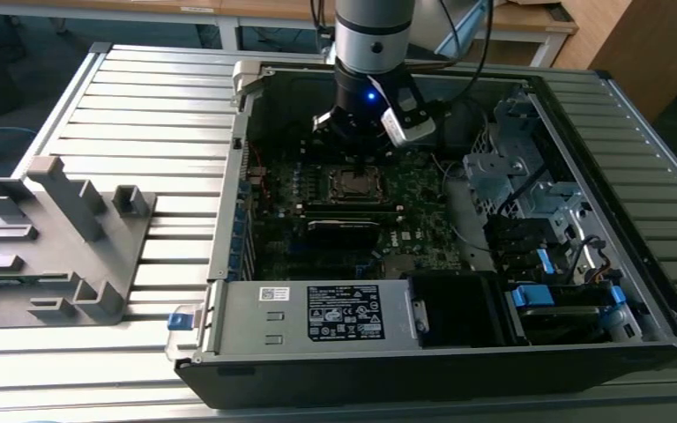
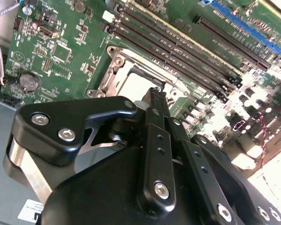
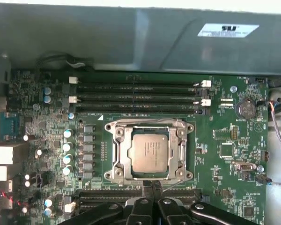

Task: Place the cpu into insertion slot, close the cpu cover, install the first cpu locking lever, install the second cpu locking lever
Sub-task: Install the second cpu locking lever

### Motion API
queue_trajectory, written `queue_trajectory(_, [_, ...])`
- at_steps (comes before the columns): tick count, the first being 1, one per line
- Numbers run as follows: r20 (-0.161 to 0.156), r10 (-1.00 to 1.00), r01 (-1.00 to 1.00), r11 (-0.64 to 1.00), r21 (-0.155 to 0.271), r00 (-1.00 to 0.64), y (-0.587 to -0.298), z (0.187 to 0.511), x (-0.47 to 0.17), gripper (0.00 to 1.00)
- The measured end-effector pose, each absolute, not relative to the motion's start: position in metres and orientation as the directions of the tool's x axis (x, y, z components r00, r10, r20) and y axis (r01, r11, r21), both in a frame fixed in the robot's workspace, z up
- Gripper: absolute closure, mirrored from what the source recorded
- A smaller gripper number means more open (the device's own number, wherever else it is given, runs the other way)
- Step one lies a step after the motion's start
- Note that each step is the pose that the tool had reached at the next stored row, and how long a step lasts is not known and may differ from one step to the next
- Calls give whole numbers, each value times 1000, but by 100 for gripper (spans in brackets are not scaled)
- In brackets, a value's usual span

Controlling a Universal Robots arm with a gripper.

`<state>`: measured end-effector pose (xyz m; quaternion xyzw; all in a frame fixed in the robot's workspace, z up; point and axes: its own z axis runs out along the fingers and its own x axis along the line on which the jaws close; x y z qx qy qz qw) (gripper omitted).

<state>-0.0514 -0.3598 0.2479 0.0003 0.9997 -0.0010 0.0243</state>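
We see the gripper [image 3: 151, 187] with its 2 black fingers pressed together, tips touching and nothing between them; in the first wrist view those tips hover at the edge of the insertion slot [image 3: 117, 157], just beside its silver rim; in the second wrist view the gripper [image 2: 155, 93] points down at the same socket, and in the exterior view the gripper [image 1: 360, 150] hangs just above the board inside the open computer case [image 1: 621, 264]; the cpu [image 3: 150, 152] lies flat in the insertion slot, its pale silver top facing up, and it shows again past the fingertips in the second wrist view [image 2: 136, 86]; the cpu cover [image 3: 150, 125] lies down around the chip as a silver frame, the chip showing through its cut-out middle; beyond the socket run 4 long black memory slots [image 3: 136, 97] with white clips at their ends; a round coin battery [image 3: 246, 109] sits on the green motherboard [image 3: 225, 187] well apart from the socket; outside the case, on the ribbed table [image 1: 138, 97], stands a grey fixture [image 1: 56, 238] at the exterior view's left
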Motion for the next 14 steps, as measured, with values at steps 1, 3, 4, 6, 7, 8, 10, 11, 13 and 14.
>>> queue_trajectory(1, [-49, 0, 1, 1000, -2, -999, -361, 248, -51, 89])
queue_trajectory(3, [-49, 0, 1, 1000, -2, -999, -364, 248, -51, 89])
queue_trajectory(4, [-49, 0, 1, 1000, -2, -999, -365, 248, -51, 89])
queue_trajectory(6, [-49, 0, 1, 1000, -2, -999, -368, 248, -51, 89])
queue_trajectory(7, [-49, 0, 1, 1000, -2, -999, -369, 248, -51, 89])
queue_trajectory(8, [-49, 0, 1, 1000, -2, -999, -370, 248, -51, 89])
queue_trajectory(10, [-49, 1, 1, 1000, -2, -999, -372, 248, -51, 89])
queue_trajectory(11, [-49, 0, 1, 1000, -2, -999, -373, 248, -51, 89])
queue_trajectory(13, [-49, 1, 1, 1000, -2, -999, -373, 248, -51, 89])
queue_trajectory(14, [-49, 1, 1, 1000, -2, -999, -373, 248, -51, 89])
